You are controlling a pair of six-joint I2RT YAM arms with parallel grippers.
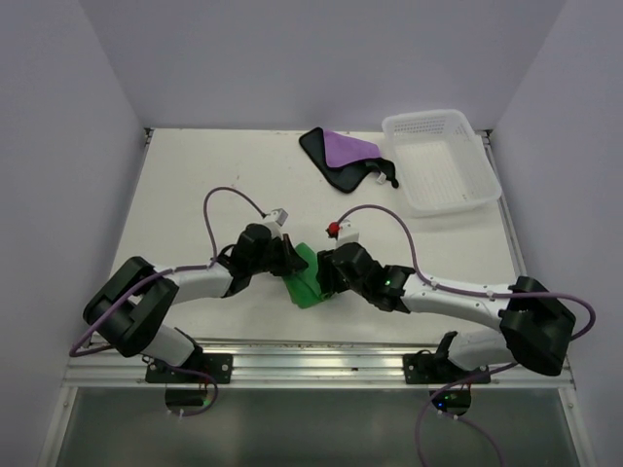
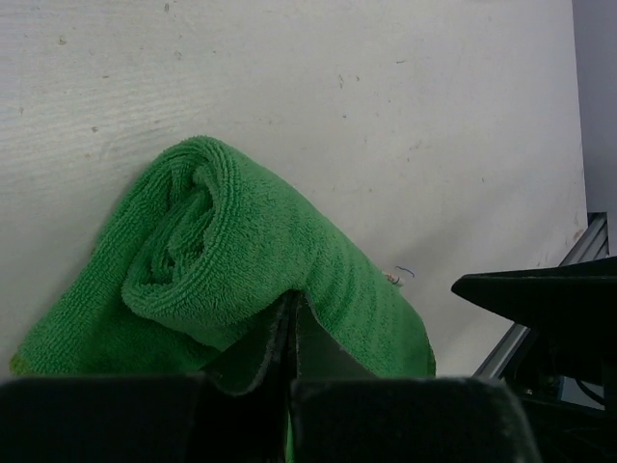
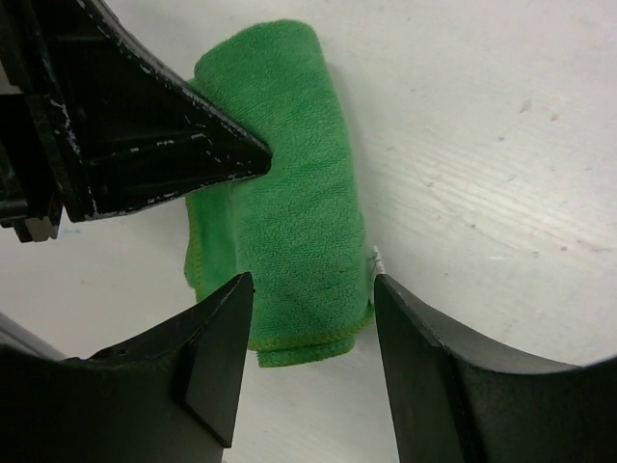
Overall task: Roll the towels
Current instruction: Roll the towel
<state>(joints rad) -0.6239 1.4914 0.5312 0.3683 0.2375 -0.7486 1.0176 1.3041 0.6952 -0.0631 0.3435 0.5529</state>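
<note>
Pinching the rolled green towel (image 2: pixel 241 241), left gripper (image 2: pixel 292 313) clenched.
The right gripper (image 3: pixel 310 289) straddles its end, jaws spread.

Two arms, white links with black joints, fold inward from bases at the near edge of the pale, flat worktop (image 1: pixel 195 175), elbows out to the sides and wrists converging near its middle. The left arm (image 1: pixel 195 284) runs its forearm rightward and carries the black two-fingered left pincer (image 2: pixel 292 304) low over the surface, jaws pressed together into a single wedge. The right arm (image 1: pixel 458 297) runs its forearm leftward. Its black two-fingered right pincer (image 3: pixel 310 285) faces the left one, almost tip to tip, jaws parted with a clear gap. From the right wrist, the left pincer's scuffed fingers (image 3: pixel 145 135) cross the upper left.
</note>
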